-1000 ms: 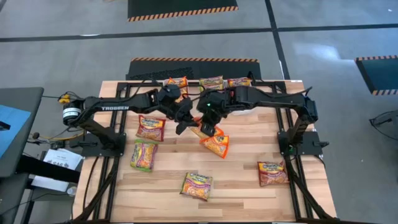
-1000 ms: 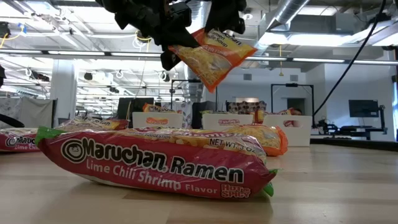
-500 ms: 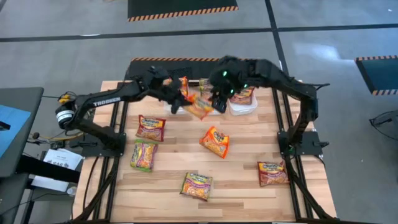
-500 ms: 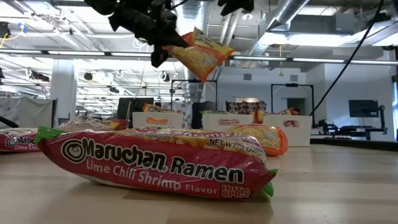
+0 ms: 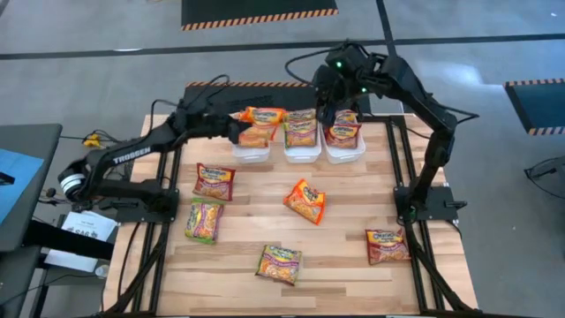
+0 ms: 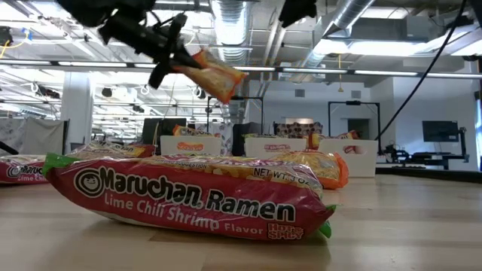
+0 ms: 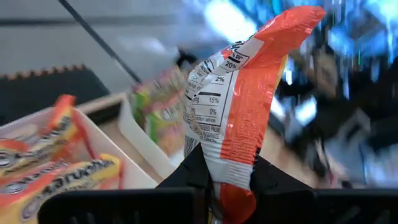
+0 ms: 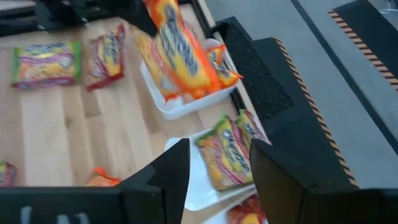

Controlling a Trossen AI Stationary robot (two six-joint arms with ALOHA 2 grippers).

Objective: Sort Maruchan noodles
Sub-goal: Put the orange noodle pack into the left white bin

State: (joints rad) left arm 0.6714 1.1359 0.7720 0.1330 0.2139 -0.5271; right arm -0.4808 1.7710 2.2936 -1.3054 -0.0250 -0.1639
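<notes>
Your left gripper [image 5: 237, 129] is clamped on an orange packet [image 5: 262, 116], holding it in the air over the left bin [image 5: 251, 152] at the table's far edge, where other orange packets lie. Your right gripper [image 5: 333, 95] hangs empty with its fingers spread high above the middle bin. Five loose packets [image 5: 305, 200] lie on the table [image 5: 344, 256], well apart.

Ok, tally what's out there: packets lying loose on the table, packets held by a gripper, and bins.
Loose packets: 5
Held packet, in the left gripper: 1
Bins: 3
Total: 9
Packets already in the bins are not counted; they overlap too much.
</notes>
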